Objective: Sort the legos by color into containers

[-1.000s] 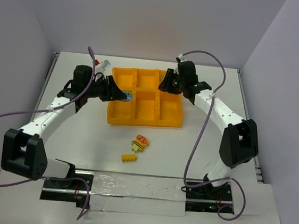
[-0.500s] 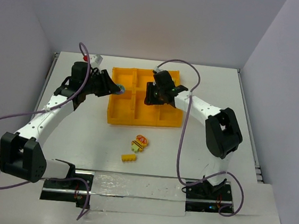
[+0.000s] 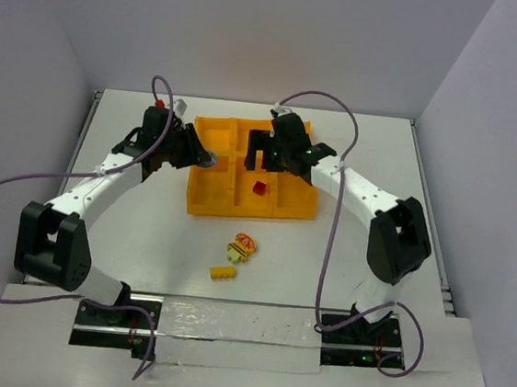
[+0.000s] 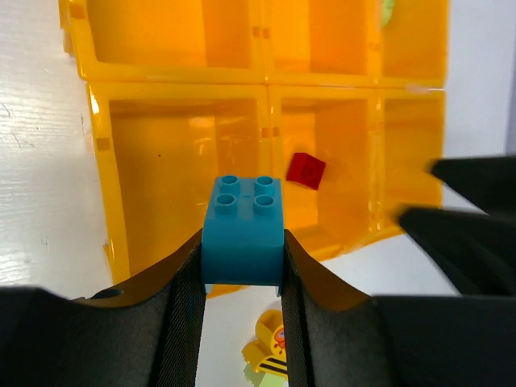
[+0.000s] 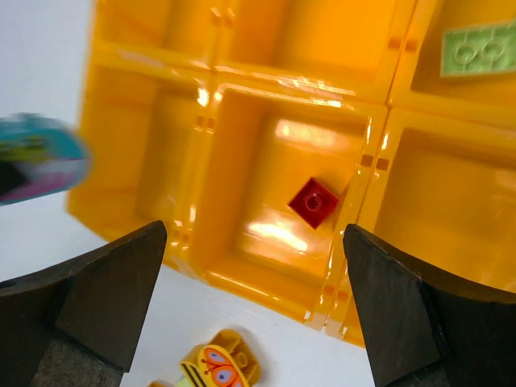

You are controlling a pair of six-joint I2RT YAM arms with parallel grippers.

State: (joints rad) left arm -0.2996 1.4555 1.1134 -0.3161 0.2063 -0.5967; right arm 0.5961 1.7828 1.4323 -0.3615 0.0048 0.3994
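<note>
The orange tray (image 3: 247,213) holds the containers, two rows of three wells. A red brick (image 3: 259,188) lies in the near-middle well, seen also as the red brick (image 5: 314,202) and the red brick (image 4: 305,171). My right gripper (image 3: 261,153) hangs open above that well with nothing between its fingers; in its wrist view the right gripper (image 5: 254,242) frames the brick. My left gripper (image 3: 208,160) is shut on a teal-blue brick (image 4: 244,230) above the tray's left side. A pale green plate (image 5: 479,50) lies in the far-right well.
On the table in front of the tray lie a yellow butterfly-printed cluster (image 3: 242,247) and a small yellow brick (image 3: 223,272). The two grippers are close together over the tray (image 4: 266,81). Grey walls enclose the table on three sides.
My right gripper swung left over the tray, opened, and the red brick now lies in the near-middle well. The left gripper shifted slightly, still holding the teal brick.
</note>
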